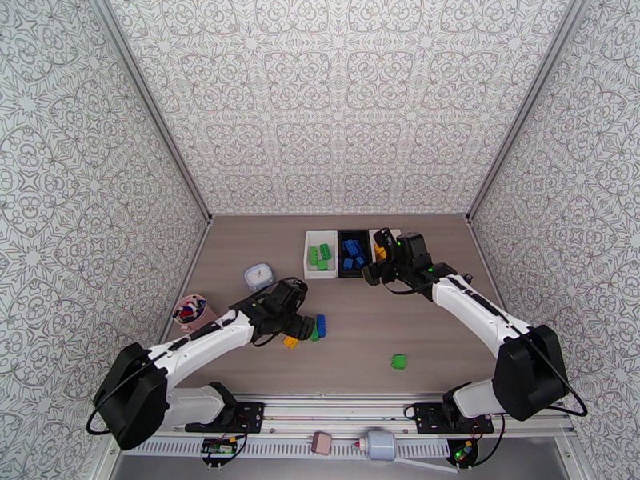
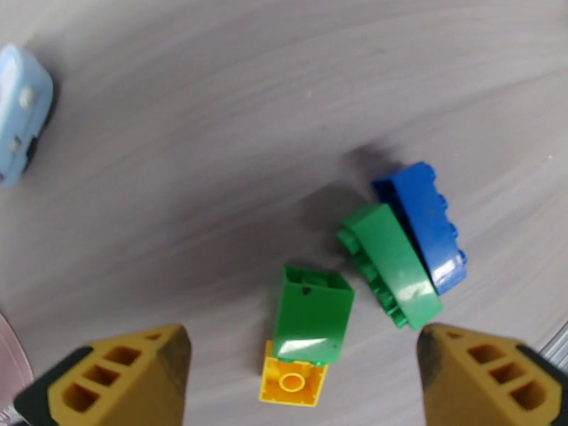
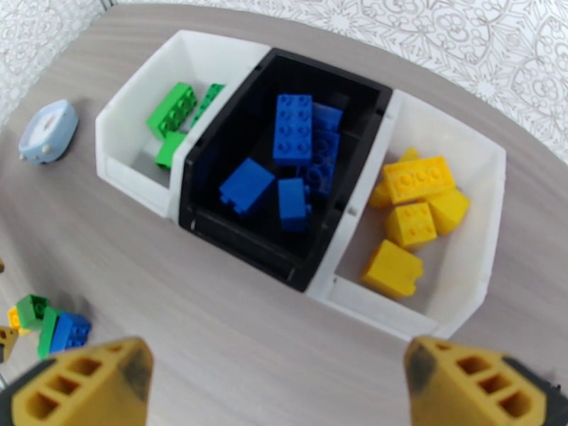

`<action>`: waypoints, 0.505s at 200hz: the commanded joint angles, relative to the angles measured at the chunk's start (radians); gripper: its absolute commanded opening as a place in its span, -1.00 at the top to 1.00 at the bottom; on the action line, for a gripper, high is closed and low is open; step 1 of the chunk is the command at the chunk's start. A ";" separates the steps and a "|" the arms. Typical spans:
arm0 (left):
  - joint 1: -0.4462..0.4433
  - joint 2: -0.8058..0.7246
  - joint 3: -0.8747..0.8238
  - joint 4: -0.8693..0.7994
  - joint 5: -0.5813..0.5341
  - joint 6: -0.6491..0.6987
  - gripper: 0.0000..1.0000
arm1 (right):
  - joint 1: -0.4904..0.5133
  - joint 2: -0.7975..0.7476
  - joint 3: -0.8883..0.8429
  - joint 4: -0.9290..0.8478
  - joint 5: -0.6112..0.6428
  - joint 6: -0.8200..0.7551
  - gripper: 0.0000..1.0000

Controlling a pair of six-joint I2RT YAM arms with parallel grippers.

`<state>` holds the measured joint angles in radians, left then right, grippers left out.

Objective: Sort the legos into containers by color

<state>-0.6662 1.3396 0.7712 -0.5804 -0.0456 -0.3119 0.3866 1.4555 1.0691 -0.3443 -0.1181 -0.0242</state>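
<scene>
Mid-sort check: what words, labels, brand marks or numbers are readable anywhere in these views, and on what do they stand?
No text can be read in any of the views.
Small round white-blue object: the markings on its face are too small to read.
Yellow studded plastic brick: the stud shows a plain ring with no legible lettering.
Black plastic bin: no label is visible on its wall.

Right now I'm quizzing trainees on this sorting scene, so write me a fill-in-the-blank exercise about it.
The black bin holds only ____ legos.
Below the open left pincer, a green brick partly covers a ____ brick.
The brick lying alone by the near edge of the table is ____.
Missing: blue, yellow, green.
</scene>
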 commanded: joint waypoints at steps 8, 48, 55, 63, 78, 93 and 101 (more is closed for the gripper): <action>0.011 0.049 0.030 -0.036 0.027 -0.031 -0.55 | 0.006 0.000 -0.003 0.008 -0.002 0.002 -0.94; 0.015 0.087 0.025 -0.009 0.030 -0.025 -0.32 | 0.007 0.008 -0.007 0.013 0.014 0.021 -0.94; 0.016 0.096 0.029 -0.004 0.033 -0.021 -0.27 | 0.008 0.009 -0.006 0.014 0.013 0.024 -0.94; 0.018 0.106 0.035 0.001 0.038 -0.018 -0.22 | 0.008 0.009 -0.006 0.016 0.013 0.024 -0.94; 0.019 0.124 0.043 0.010 0.041 -0.014 -0.13 | 0.007 0.010 -0.006 0.015 0.014 0.026 -0.94; 0.020 0.142 0.049 0.016 0.043 -0.011 -0.06 | 0.007 0.008 -0.006 0.013 0.018 0.024 -0.95; 0.021 0.149 0.052 0.016 0.043 -0.011 -0.02 | 0.008 0.006 -0.006 0.012 0.019 0.024 -0.95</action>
<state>-0.6559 1.4681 0.7898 -0.5884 -0.0196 -0.3340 0.3866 1.4563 1.0691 -0.3443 -0.1165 -0.0151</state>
